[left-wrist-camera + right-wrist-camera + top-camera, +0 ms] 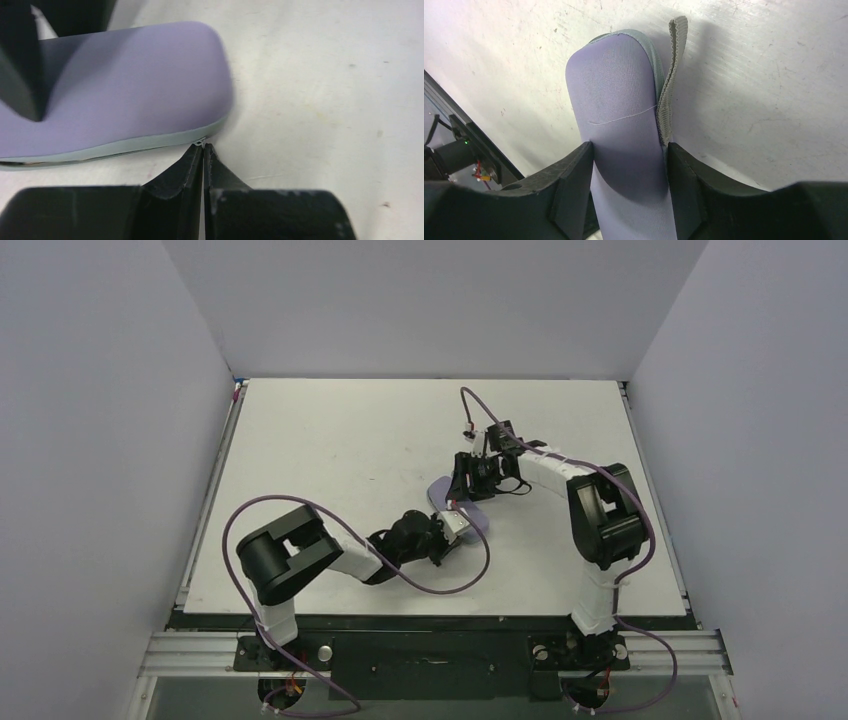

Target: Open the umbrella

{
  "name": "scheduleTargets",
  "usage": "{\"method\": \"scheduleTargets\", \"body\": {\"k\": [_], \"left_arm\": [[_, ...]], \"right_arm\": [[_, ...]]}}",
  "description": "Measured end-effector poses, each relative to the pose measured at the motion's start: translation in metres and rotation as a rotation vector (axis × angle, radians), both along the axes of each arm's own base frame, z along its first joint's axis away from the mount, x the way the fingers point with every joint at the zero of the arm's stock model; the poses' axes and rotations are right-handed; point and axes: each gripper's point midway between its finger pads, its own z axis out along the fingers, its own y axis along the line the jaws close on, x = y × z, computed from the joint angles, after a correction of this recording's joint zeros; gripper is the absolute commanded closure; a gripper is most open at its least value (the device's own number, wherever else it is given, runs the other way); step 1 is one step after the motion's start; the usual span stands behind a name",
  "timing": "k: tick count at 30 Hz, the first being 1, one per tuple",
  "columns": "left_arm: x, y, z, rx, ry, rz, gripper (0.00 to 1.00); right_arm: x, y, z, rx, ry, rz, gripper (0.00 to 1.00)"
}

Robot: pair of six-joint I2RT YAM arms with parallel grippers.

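Two grippers work one sleeved umbrella (438, 490). Right gripper (629, 150): the fingers clasp the grey-lavender sleeve (616, 95) from both sides, and a woven strap (672, 60) lies just beside one finger. Left gripper (203, 148): the fingers are pressed together, tips touching the sleeve's pale trim; whether they nip fabric is unclear. Advice: anchor with the right, catch the zip pull firmly, then draw it along the sleeve's edge. The overhead view shows both arms meeting on the table (330, 440).
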Motion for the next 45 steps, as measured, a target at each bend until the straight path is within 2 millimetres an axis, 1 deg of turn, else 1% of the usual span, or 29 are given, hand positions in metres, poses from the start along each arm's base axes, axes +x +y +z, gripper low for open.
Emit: {"method": "scheduleTargets", "body": {"k": [4, 6, 9, 10, 12, 13, 14, 15, 16, 17, 18, 20, 22, 24, 27, 28, 29, 33, 34, 36, 38, 40, 41, 45], "left_arm": [[-0.022, -0.014, 0.002, -0.01, 0.012, -0.042, 1.0], [-0.025, -0.015, 0.002, -0.007, 0.011, -0.032, 1.0], [-0.024, -0.011, 0.0, -0.007, 0.032, -0.003, 1.0], [-0.021, -0.008, 0.0, -0.008, 0.045, 0.011, 1.0], [-0.016, -0.002, -0.001, -0.015, 0.081, 0.034, 1.0], [-0.013, 0.003, -0.002, -0.018, 0.106, 0.047, 1.0], [-0.009, 0.008, -0.003, -0.019, 0.125, 0.059, 1.0], [-0.004, 0.014, -0.003, -0.022, 0.143, 0.072, 1.0], [0.0, 0.021, -0.003, -0.023, 0.155, 0.086, 1.0], [0.006, 0.028, -0.003, -0.022, 0.161, 0.103, 1.0], [0.01, 0.033, -0.002, -0.024, 0.164, 0.115, 1.0], [0.022, 0.044, 0.0, -0.026, 0.164, 0.144, 1.0], [0.033, 0.054, 0.0, -0.021, 0.158, 0.171, 1.0], [0.041, 0.063, -0.003, -0.011, 0.159, 0.192, 1.0], [0.047, 0.073, -0.007, 0.008, 0.164, 0.205, 1.0], [0.047, 0.074, -0.007, 0.008, 0.166, 0.202, 1.0], [0.047, 0.074, -0.007, 0.007, 0.166, 0.196, 1.0], [0.047, 0.074, -0.006, 0.006, 0.164, 0.173, 1.0], [0.047, 0.074, -0.006, 0.005, 0.166, 0.168, 1.0], [0.047, 0.073, -0.007, 0.003, 0.17, 0.16, 1.0], [0.047, 0.073, -0.007, 0.003, 0.171, 0.149, 1.0], [0.047, 0.072, -0.008, 0.005, 0.167, 0.138, 1.0], [0.047, 0.071, -0.007, 0.006, 0.163, 0.13, 1.0], [0.046, 0.071, -0.007, 0.015, 0.146, 0.105, 1.0]], "right_arm": [[0.003, 0.002, 0.0, 0.012, 0.011, -0.065, 1.0], [0.003, 0.002, 0.0, 0.016, 0.024, -0.099, 1.0], [0.005, 0.0, 0.0, 0.013, 0.021, -0.147, 0.99], [0.005, -0.001, 0.0, 0.013, 0.02, -0.163, 0.95], [0.007, -0.005, 0.0, 0.014, 0.013, -0.201, 0.75], [0.009, -0.008, 0.0, 0.013, 0.007, -0.221, 0.7], [0.01, -0.013, 0.001, 0.011, -0.002, -0.244, 0.59], [0.011, -0.018, 0.002, 0.011, -0.004, -0.262, 0.53], [0.01, -0.025, 0.003, 0.009, -0.001, -0.284, 0.43], [0.009, -0.033, 0.004, 0.008, 0.003, -0.302, 0.39], [0.005, -0.04, 0.004, 0.006, 0.01, -0.317, 0.32], [-0.007, -0.052, 0.005, -0.005, 0.024, -0.317, 0.25], [-0.023, -0.065, 0.005, -0.026, 0.039, -0.301, 0.23], [-0.045, -0.075, 0.008, -0.061, 0.06, -0.253, 0.22], [-0.059, -0.087, 0.017, -0.099, 0.046, -0.155, 0.22], [-0.058, -0.092, 0.023, -0.109, 0.029, -0.115, 0.22], [-0.053, -0.099, 0.031, -0.12, -0.007, -0.071, 0.22], [-0.025, -0.124, 0.067, -0.166, -0.247, 0.166, 0.2], [-0.02, -0.129, 0.072, -0.18, -0.318, 0.24, 0.2], [-0.021, -0.131, 0.077, -0.2, -0.424, 0.387, 0.2], [-0.028, -0.128, 0.075, -0.208, -0.505, 0.544, 0.2], [-0.033, -0.12, 0.072, -0.207, -0.568, 0.675, 0.2], [-0.036, -0.113, 0.069, -0.203, -0.605, 0.755, 0.2], [-0.044, -0.087, 0.065, -0.185, -0.714, 0.955, 0.2]]}}
